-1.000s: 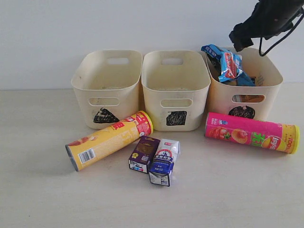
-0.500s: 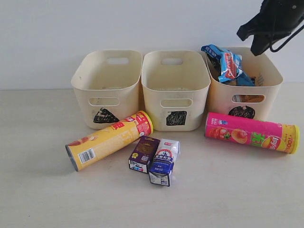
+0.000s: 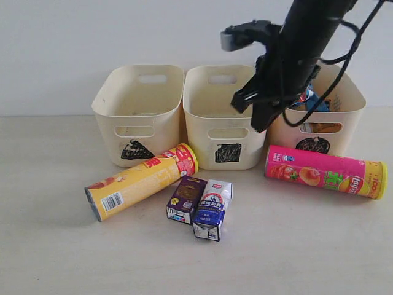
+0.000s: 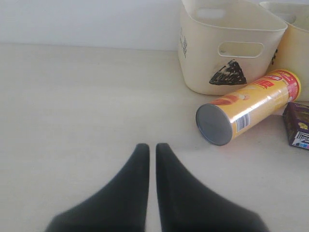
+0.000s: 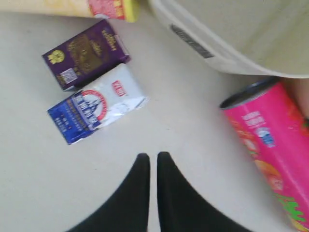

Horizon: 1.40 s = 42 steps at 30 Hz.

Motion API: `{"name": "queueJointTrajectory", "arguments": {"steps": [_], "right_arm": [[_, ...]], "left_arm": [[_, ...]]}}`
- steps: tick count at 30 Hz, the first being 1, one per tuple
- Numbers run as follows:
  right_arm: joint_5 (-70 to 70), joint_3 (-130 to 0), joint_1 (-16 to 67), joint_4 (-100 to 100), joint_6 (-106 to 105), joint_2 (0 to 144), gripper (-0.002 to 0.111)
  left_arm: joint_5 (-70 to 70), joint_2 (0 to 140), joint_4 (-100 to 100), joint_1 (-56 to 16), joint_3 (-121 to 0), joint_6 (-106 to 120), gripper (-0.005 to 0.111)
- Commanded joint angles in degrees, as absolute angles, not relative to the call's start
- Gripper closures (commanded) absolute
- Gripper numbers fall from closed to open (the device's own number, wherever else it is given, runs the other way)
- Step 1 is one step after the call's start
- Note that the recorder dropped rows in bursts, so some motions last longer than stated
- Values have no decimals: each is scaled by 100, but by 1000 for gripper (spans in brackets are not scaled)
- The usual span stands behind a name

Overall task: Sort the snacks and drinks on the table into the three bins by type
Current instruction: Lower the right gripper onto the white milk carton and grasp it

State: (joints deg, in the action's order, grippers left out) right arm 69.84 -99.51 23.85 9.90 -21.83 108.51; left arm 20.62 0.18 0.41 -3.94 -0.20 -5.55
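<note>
We see right gripper (image 5: 149, 157) pressed together, empty, over table (image 5: 63, 193) between white-blue carton (image 5: 96, 110) and pink tube (image 5: 270, 159); left gripper (image 4: 148, 146) together too, empty

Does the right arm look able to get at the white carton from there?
Probably yes: nothing stands between the right gripper and the white carton. The purple carton right beside it may crowd a grip, and the jaws are shut.

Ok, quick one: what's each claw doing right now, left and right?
Left claw: closed, holding nothing.
Right claw: closed, holding nothing.
</note>
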Motion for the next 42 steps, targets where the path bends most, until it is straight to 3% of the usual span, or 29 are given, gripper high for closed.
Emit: {"name": "queueJointTrajectory", "arguments": {"steps": [1,8,14,17,20,22,24,29,42], "right_arm": [[6666,-9448,3061,989,-1801,10789,108],[6598,-9362,3849,898,-1032,10837,108],[6485,-9362,3896,0,856,11135,104],[6413,-9362,3886,-33,1512,11270,80],[6057,-9362,3886,206,1752,11349,41],[5863,-9362,3886,280,1798,11371,23],[5859,-9362,3886,257,2036,11416,23],[5949,-9362,3886,220,2255,11662,35],[5957,-9362,3886,-80,2474,12194,35]], "left_arm": [[2065,0,71,-378,0,-602,103],[2065,0,71,-378,0,-602,103],[2065,0,71,-378,0,-602,103],[2065,0,71,-378,0,-602,103],[2065,0,71,-378,0,-602,103],[2065,0,71,-378,0,-602,103],[2065,0,71,-378,0,-602,103],[2065,0,71,-378,0,-602,103],[2065,0,71,-378,0,-602,103]]}}
